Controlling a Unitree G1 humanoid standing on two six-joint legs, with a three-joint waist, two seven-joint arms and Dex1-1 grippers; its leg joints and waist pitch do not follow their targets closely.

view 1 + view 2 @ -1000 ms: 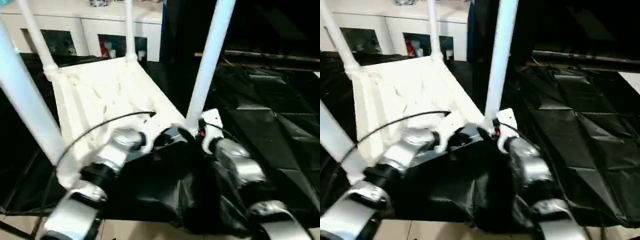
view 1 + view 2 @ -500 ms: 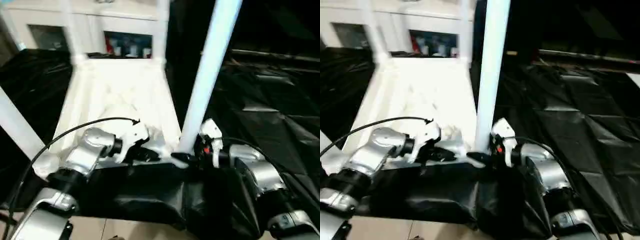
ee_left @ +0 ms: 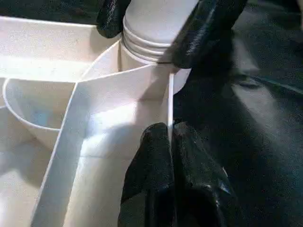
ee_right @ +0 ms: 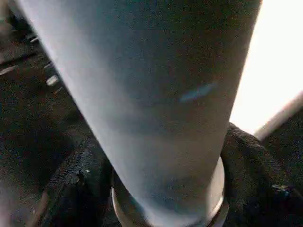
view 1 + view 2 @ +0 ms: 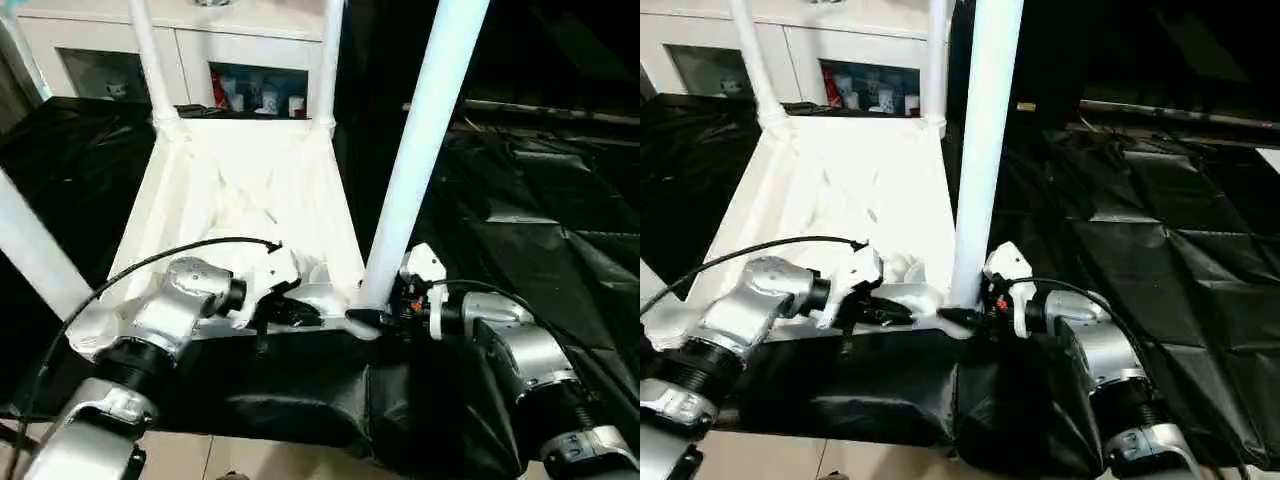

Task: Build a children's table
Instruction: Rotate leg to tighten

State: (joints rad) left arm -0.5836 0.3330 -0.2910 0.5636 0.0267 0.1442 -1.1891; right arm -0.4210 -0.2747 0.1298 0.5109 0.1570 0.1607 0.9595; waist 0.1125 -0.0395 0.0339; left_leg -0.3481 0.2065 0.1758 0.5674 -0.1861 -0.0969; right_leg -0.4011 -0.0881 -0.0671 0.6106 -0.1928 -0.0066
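At the near edge of the upturned tabletop [image 5: 240, 190], the left gripper [image 3: 168, 156] is pinched tight on a thin rib of the ribbed underside, its silver forearm [image 5: 160, 320] reaching in low and almost level. Just beside it, at the near corner socket [image 3: 151, 52], the right gripper [image 5: 958, 318] straddles the foot of the near leg [image 5: 425, 140], fingers [image 4: 251, 161] either side; whether they press it cannot be told. That forearm [image 5: 510, 340] also lies nearly level. Beyond, two more legs [image 5: 150, 60] stand in the far corners, before a white cabinet [image 5: 240, 55]. All rests on black sheeting [image 5: 540, 220]. Judged light, stiff and smooth, each leg seems best gripped low, near its socket.
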